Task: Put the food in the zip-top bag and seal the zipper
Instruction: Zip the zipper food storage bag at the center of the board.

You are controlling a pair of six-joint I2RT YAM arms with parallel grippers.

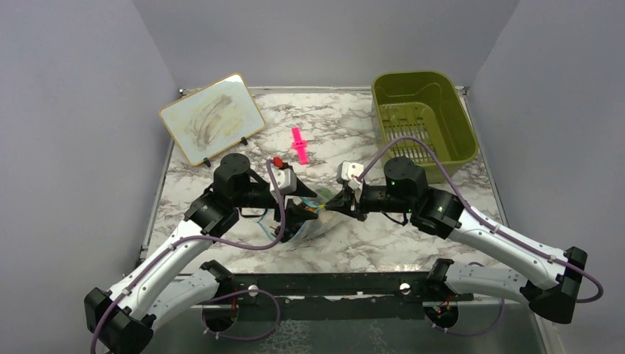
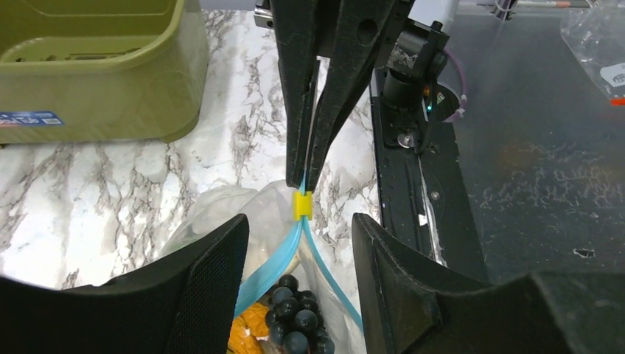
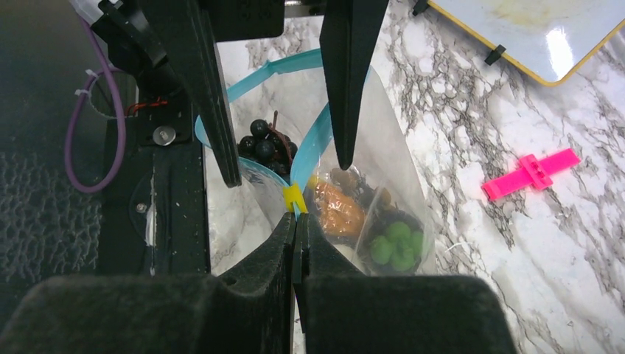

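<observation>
Black padded fingers (image 2: 214,287) of the left gripper (image 2: 298,243) fill the foreground of its own wrist view, spread wide on either side of the zip-top bag (image 2: 221,206) and gripping nothing. Both lips of the blue-teal zipper (image 2: 258,276) run up through the gap between them.

Directly opposite, the right gripper (image 3: 296,221) has its fingers pressed together on the end of the zipper, just beside a small yellow tab (image 3: 293,198). From that point the two strips part, so the mouth is open along most of its length.

Inside the bag lies the food (image 3: 343,210): a dark grape bunch (image 3: 265,144) near the mouth, an orange-brown piece and green pieces (image 3: 394,243) deeper in.

From above, the two arms meet nose to nose at the middle of the marbled surface (image 1: 368,243), and their wrists hide most of the bag. A purple cable (image 3: 96,147) loops beside the left arm.

A pink clip (image 1: 298,145) lies well apart behind the bag. An olive-green bin (image 1: 424,122) sits at the far right corner, and a smudged whiteboard (image 1: 211,118) is propped at the far left.
</observation>
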